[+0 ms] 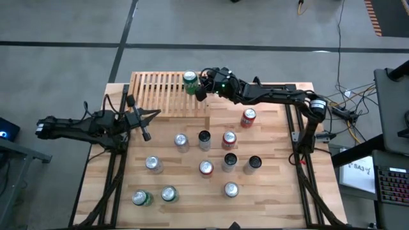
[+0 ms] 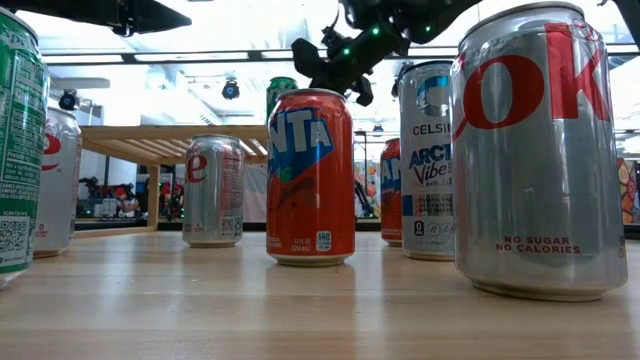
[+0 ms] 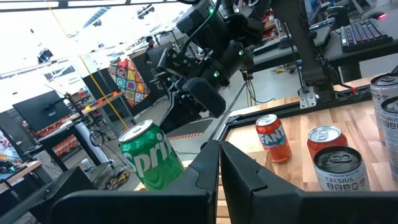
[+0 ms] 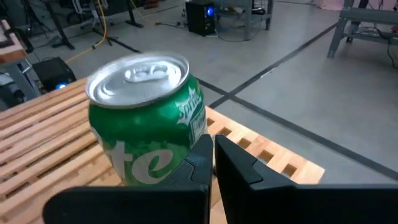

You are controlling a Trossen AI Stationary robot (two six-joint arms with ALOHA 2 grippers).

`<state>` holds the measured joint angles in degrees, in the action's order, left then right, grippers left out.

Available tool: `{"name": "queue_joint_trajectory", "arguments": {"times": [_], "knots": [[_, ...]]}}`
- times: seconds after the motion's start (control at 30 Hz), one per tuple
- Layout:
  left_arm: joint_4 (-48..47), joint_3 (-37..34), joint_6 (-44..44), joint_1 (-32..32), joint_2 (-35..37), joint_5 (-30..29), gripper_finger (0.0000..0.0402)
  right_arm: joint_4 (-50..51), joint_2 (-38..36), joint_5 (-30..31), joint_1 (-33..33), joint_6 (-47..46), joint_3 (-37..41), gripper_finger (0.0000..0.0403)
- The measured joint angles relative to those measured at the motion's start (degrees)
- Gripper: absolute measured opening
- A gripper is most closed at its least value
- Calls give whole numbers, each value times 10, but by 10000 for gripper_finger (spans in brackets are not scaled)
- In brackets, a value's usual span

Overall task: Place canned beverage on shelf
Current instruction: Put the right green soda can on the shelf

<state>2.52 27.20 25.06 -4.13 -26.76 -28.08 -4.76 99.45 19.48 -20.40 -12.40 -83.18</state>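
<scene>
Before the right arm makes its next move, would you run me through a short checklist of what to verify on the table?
1. Green Sprite can stands upright on the shelf: ok.
2. Right gripper is shut, empty and beside that can, not around it: ok.
3. Can sits well in from the shelf's edge: not ok, it stands near the corner.
4. Left gripper is shut, holding nothing, waiting at the table's left side: ok.
5. Cans remain on the table to fetch, such as the red Fanta can: ok.
6. Slats left of the can are free: ok.
</scene>
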Motion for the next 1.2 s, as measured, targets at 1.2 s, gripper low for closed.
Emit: {"name": "queue_joint_trajectory", "arguments": {"times": [1.2], "knots": [[0, 0, 2, 0, 0, 0, 0, -8, 35, -4, 8, -13, -9, 9]]}}
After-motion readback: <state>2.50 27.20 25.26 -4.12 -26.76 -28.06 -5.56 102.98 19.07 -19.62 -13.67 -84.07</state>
